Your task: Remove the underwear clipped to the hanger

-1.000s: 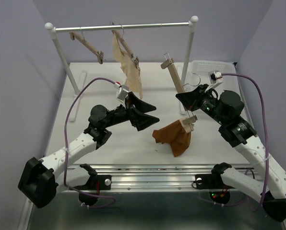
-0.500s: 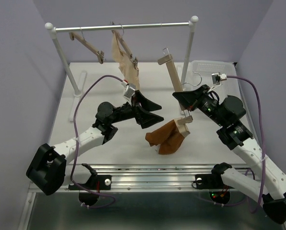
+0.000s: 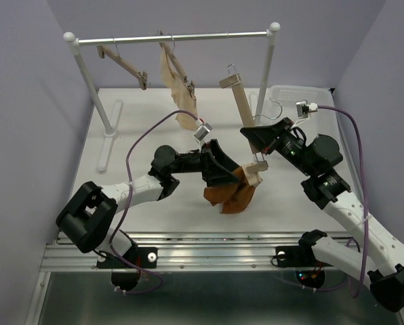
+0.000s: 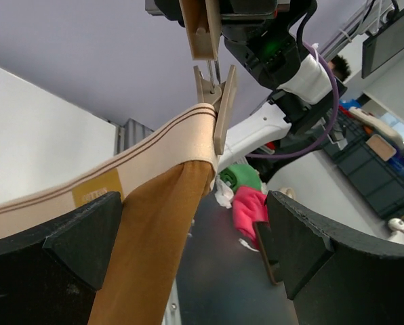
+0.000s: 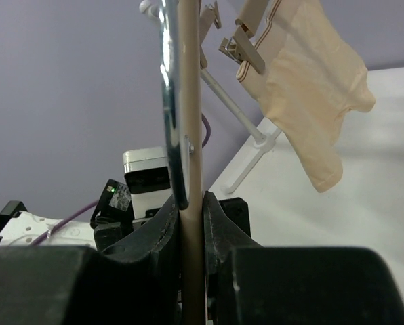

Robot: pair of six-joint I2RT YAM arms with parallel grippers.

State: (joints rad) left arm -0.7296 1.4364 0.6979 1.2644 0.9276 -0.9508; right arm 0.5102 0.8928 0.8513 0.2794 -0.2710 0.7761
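Between the wide-spread fingers of the left hand (image 3: 230, 170) hangs the rust-brown underwear (image 3: 234, 195), its pale striped waistband (image 4: 148, 159) running up to a single wooden clip (image 4: 220, 101) just above that hand. Neither finger (image 4: 304, 244) presses the cloth; the far one stands clear of it with open air between, and the near one sits at the cloth's edge. Whether the garment's lower edge touches the desk (image 3: 141, 135) cannot be told from above.

Above the clip, the right hand (image 3: 251, 139) is closed on the bar of the hanger (image 3: 241, 101), which tilts steeply: its empty clip end rises beyond the right hand toward the rail, and its other clip end drops below that hand to the underwear. From the right wrist the bar runs straight up between both fingers, with the metal hook just beside it.

Just behind the right hand stands the upright post (image 3: 266, 81) of the clothes rail (image 3: 175, 37), close to the hanger's upper end. Beyond the left hand a beige garment (image 3: 182, 88) hangs from a second hanger (image 3: 177, 62), and a third, bare hanger (image 3: 124, 64) hangs farther along the rail. A white basket (image 3: 304, 93) sits on the desk behind the right hand.

To the outer side of the left hand the white desk lies open as far as the rail's foot. Lilac walls close in the sides and the back.
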